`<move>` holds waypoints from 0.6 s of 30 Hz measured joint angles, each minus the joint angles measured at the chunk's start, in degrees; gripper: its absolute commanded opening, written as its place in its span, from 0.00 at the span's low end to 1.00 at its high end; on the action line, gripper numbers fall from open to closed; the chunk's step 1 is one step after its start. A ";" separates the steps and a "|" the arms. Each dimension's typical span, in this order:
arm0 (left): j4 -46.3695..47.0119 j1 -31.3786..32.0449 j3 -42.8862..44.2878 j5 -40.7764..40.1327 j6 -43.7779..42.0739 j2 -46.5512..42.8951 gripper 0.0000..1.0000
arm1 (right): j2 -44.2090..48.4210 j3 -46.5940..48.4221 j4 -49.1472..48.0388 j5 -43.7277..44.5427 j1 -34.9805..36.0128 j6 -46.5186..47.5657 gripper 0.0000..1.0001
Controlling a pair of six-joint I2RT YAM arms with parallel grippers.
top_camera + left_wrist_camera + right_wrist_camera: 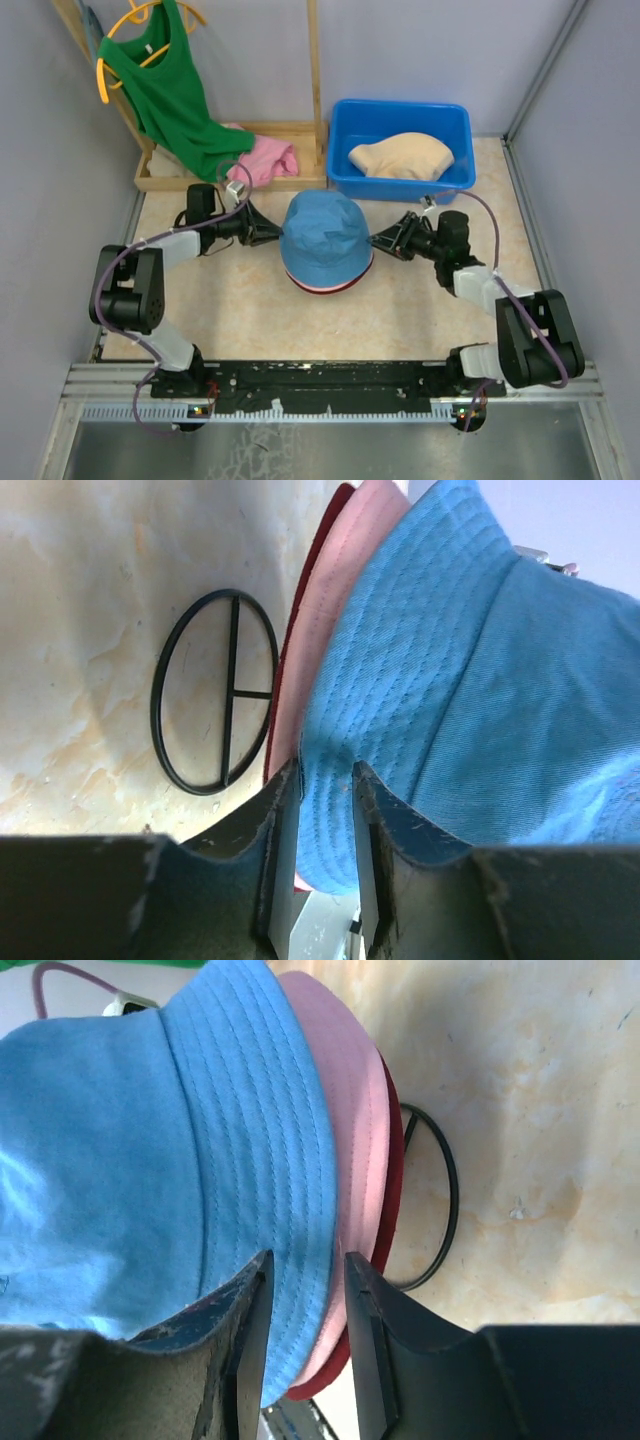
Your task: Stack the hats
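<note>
Blue hat (pixel 480 680) at center: matt woven cloth, stitched rows on the brim. Tub (pixel 400 188) upper right, glossy plastic; tabletop (pixel 90 630) smooth, marbled.

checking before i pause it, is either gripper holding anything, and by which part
Neither looks clamped. The left gripper and right gripper each straddle the brim of the blue hat, on opposite sides, jaws parted.

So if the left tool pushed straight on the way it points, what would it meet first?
The blue hat: its brim already lies between the parted fingers of the left tool, so the crown likely comes next.
</note>
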State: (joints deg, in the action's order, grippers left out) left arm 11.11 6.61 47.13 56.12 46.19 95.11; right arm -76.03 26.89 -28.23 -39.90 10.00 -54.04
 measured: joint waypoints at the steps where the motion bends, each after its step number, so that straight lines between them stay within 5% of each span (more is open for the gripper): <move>1: -0.57 0.00 0.46 -0.31 -0.02 -0.33 0.34 | 0.50 0.66 1.25 0.26 -0.02 0.55 0.35; 14: -7.04 -1.16 5.77 -4.85 -0.24 -2.86 0.42 | 3.10 20.09 25.99 4.94 -4.22 13.77 0.62; 16: -8.00 -1.27 5.77 -5.57 -0.37 -2.86 0.44 | 1.90 25.29 29.24 6.21 -5.05 15.96 0.72; 18: -9.05 -1.31 5.77 -6.58 -0.68 -2.86 0.44 | -0.79 32.09 32.96 8.20 -5.64 18.69 0.93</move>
State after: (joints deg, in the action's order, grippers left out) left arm 2.07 5.30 52.90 49.54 45.52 92.25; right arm -76.82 58.98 4.73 -31.70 4.36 -35.35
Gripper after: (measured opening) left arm 0.430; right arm 0.684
